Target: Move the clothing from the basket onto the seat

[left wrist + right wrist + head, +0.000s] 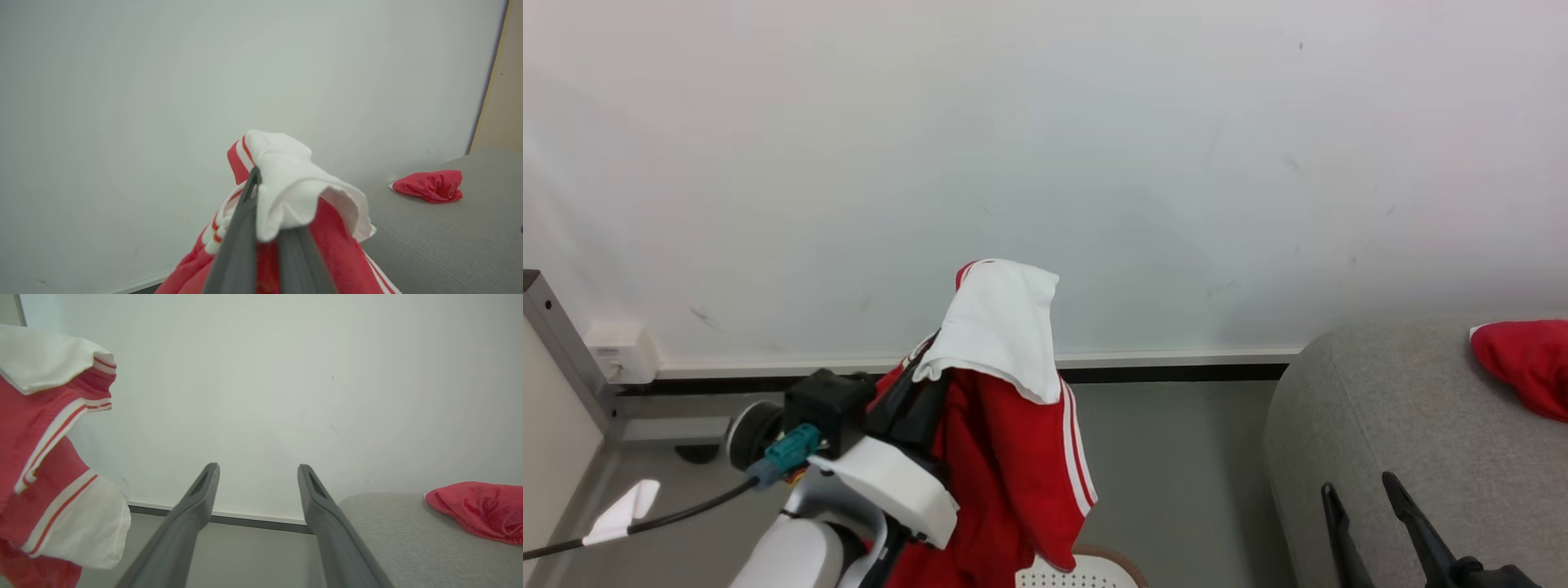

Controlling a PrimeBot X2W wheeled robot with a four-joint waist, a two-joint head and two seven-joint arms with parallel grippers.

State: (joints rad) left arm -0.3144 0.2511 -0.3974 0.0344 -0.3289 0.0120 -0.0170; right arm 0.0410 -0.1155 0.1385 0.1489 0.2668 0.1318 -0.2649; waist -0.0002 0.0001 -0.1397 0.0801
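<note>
A red garment with white stripes and a white panel point(1013, 441) hangs from my left gripper point(929, 367), which is shut on its upper folds. It dangles over the cream perforated basket point(1086, 573), whose brown rim peeks in at the bottom edge. In the left wrist view the white panel point(294, 188) drapes over the left gripper point(259, 192). A plain red garment point(1523, 363) lies on the grey seat point(1380, 408) at the right. My right gripper point(1357, 486) hovers open and empty over the seat's near corner; its wrist view shows the gripper point(258, 467) spread wide.
A white wall with a baseboard runs behind everything. A wall box point(621, 351) and a metal frame post point(564, 343) stand at the left. Grey floor point(1176, 474) lies between the basket and the seat. A black cable point(670, 514) trails from my left wrist.
</note>
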